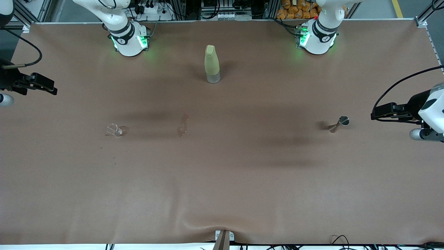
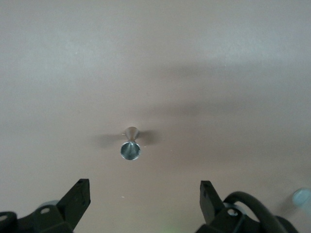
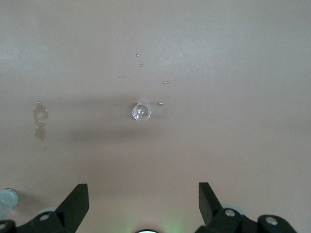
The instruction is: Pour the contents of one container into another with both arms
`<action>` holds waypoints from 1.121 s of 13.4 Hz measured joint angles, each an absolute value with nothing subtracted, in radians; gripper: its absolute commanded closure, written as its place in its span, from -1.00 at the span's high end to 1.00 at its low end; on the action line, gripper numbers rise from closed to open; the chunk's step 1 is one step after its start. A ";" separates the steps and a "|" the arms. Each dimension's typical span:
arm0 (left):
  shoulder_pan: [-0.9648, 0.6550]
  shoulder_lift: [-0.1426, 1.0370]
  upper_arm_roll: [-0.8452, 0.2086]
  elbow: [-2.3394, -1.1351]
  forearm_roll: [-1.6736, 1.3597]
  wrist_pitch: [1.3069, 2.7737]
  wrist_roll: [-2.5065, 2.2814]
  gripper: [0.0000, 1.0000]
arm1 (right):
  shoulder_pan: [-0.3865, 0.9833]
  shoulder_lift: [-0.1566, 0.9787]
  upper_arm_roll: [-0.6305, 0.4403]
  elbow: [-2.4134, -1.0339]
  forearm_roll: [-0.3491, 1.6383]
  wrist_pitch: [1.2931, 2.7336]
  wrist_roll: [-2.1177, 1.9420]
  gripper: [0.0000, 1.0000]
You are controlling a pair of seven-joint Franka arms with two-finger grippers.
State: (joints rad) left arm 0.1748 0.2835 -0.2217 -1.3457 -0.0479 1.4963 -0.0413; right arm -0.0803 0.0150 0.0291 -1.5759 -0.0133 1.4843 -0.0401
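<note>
A small clear glass (image 1: 114, 130) stands on the brown table toward the right arm's end; in the right wrist view the glass (image 3: 141, 111) shows from above. A metal hourglass-shaped jigger (image 1: 338, 124) stands toward the left arm's end, and the jigger (image 2: 130, 145) also shows in the left wrist view. My right gripper (image 1: 48, 86) hangs open over the table's edge at the right arm's end, empty (image 3: 143, 196). My left gripper (image 1: 380, 111) hangs open over the edge at the left arm's end, with nothing between its fingers (image 2: 144, 194).
A tall bottle (image 1: 212, 64) with a tan sleeve and clear base stands midway between the two arm bases. A wet spill (image 1: 182, 125) marks the table beside the glass, and small droplets (image 3: 165, 81) lie around the glass.
</note>
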 measured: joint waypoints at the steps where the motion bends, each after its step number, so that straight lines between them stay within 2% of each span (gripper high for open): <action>1: 0.168 0.283 -0.226 -1.346 -0.047 1.496 -0.079 1.00 | -0.046 0.015 -0.007 -1.576 -0.013 1.484 -0.036 1.00; 5: 0.163 0.284 -0.232 -1.363 -0.046 1.504 -0.121 1.00 | -0.012 0.015 -0.043 -1.576 -0.013 1.484 -0.007 1.00; 9: 0.122 0.283 -0.228 -1.401 -0.046 1.577 -0.203 1.00 | -0.012 0.015 -0.049 -1.576 -0.013 1.484 -0.005 1.00; 12: 0.032 0.253 -0.147 -1.478 -0.041 1.692 -0.219 1.00 | -0.015 0.015 -0.047 -1.576 -0.013 1.484 -0.005 1.00; 15: 0.020 0.208 -0.109 -1.516 -0.041 1.743 -0.215 1.00 | -0.016 0.015 -0.042 -1.576 -0.013 1.484 -0.005 1.00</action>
